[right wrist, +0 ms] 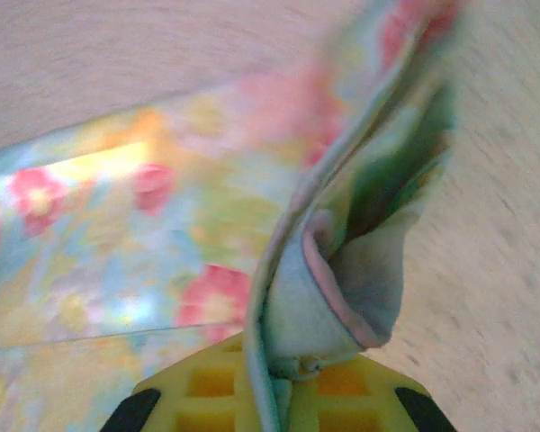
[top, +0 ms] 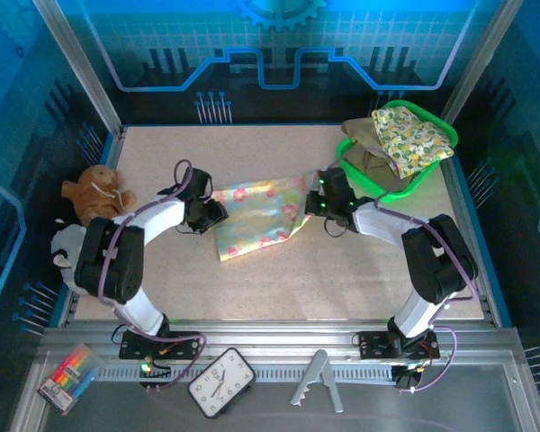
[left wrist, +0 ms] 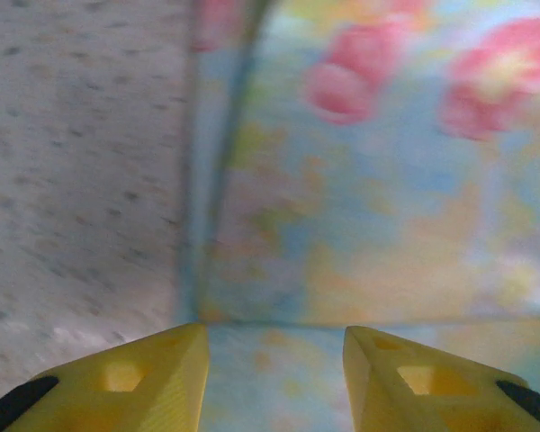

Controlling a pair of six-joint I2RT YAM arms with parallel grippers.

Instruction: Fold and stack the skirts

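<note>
Top external view, bench notes.

Reviewer: Where is the work piece?

Me: The pink-flowered skirt (top: 256, 216) lies spread on the table (top: 342, 270) between my two arms, well apart from the green basket (top: 378, 189) at the far right. In the basket a lemon-print skirt (top: 412, 137) lies partly over an olive skirt (top: 369, 155). I judge those two are waiting their turn.

Reviewer: Right claw?

Me: My right claw (right wrist: 283, 369) is clamped on the pink-flowered skirt's right edge. In the right wrist view the cloth rises from the jaws as a bunched fold, lifted off the table. My reading of the purpose: an edge held up like this can be carried left over the rest to make a fold.

Reviewer: Left claw?

Me: My left claw (left wrist: 274, 346) sits at the skirt's left edge, fingers parted to a middling gap, with nothing pinched. Cloth lies flat beyond the tips. I cannot tell whether the tips touch it. The likely reason for being there is to pin or take that edge, so the cloth does not slide when the right side is pulled.

Reviewer: Progress?

Me: Early, in my judgement. One skirt is out and there is no stack yet. Risk: a one-sided grip may drag the whole skirt rather than fold it.
</note>
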